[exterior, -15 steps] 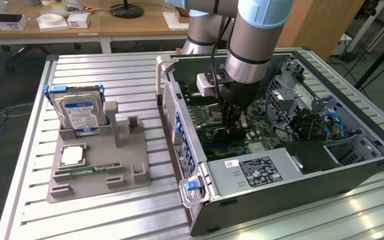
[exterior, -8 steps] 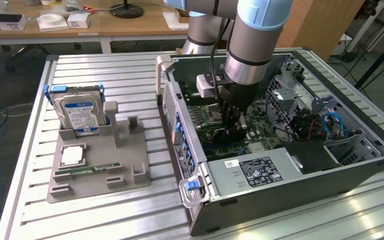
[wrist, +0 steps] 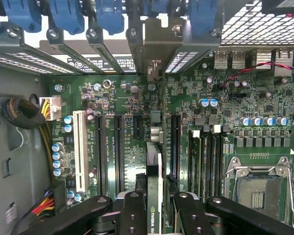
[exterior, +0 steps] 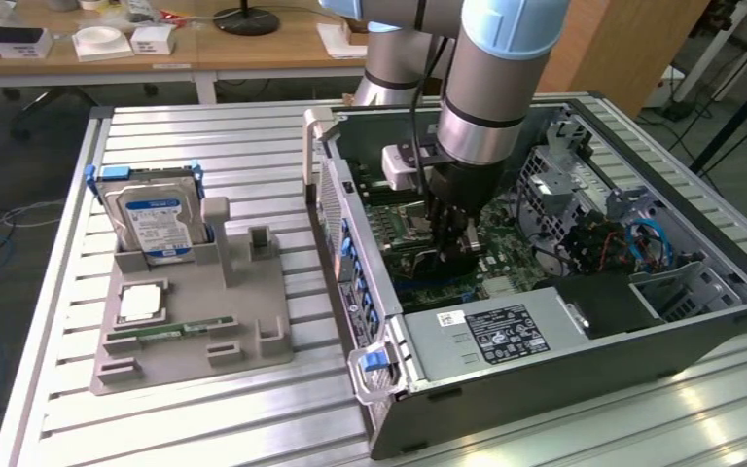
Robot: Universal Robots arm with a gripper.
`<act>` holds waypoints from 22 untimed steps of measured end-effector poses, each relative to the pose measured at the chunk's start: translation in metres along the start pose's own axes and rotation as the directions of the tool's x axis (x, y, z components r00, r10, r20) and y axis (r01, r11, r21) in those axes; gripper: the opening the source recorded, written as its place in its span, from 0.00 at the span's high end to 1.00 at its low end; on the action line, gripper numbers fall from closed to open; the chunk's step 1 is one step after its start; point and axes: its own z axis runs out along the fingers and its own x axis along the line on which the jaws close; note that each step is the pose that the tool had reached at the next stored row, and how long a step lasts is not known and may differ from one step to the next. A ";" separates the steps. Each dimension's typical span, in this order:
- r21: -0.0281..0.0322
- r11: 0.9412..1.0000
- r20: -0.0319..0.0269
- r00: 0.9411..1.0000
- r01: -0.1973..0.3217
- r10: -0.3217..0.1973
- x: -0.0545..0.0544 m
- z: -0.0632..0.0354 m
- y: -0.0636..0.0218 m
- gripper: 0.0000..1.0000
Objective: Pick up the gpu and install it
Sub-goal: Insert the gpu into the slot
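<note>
My gripper (exterior: 457, 245) is deep inside the open computer case (exterior: 685, 341), low over the green motherboard (wrist: 112, 98). It is opening around the gpu (wrist: 155, 166), which the wrist view shows edge-on as a thin green card between the two black fingers (wrist: 134, 213). The card stands upright on its edge, running toward the rear bracket openings (wrist: 152, 54) of the case. It lies between two long black expansion slots (wrist: 175, 147). Whether its lower edge touches a slot is hidden.
A white slot (wrist: 80, 147) and an open CPU socket (wrist: 257, 188) flank the card. Outside the case, a grey holder (exterior: 237, 341) carries a silver hard drive with a blue label (exterior: 153, 219), a memory stick (exterior: 172, 329) and a square chip (exterior: 140, 302). The power supply (exterior: 504, 331) sits at the case rear.
</note>
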 end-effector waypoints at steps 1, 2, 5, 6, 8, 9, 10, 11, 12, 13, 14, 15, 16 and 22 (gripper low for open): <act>0.001 1.000 0.003 1.000 0.000 0.000 0.000 0.0009 0.0000 0.73; 0.001 1.000 0.002 1.000 0.000 0.000 0.000 0.0007 0.0000 0.67; 0.000 1.000 0.000 1.000 0.000 0.000 0.000 -0.0004 0.0000 0.61; 0.000 1.000 0.000 1.000 0.000 0.000 0.000 -0.0012 0.0000 0.55; 0.000 1.000 0.000 1.000 0.000 0.000 0.000 -0.0047 -0.0001 0.49; 0.000 1.000 0.000 1.000 0.000 0.000 0.000 -0.0078 -0.0002 0.43; 0.000 1.000 0.000 1.000 0.000 0.000 0.000 -0.0119 -0.0003 0.43; 0.000 1.000 0.000 1.000 0.000 0.000 0.000 -0.0164 -0.0005 0.43; 0.000 1.000 0.000 1.000 0.000 0.000 0.000 -0.0209 -0.0006 0.43; 0.000 1.000 0.000 1.000 0.000 0.000 0.000 -0.0241 -0.0007 0.44; 0.000 1.000 0.000 1.000 0.000 0.000 0.000 -0.0263 -0.0007 0.51; 0.000 1.000 0.000 1.000 0.000 0.000 0.000 -0.0286 -0.0008 0.51; 0.000 1.000 0.000 1.000 0.000 0.000 0.000 -0.0307 -0.0008 0.57; 0.000 1.000 0.000 1.000 0.000 0.000 0.000 -0.0389 -0.0010 0.80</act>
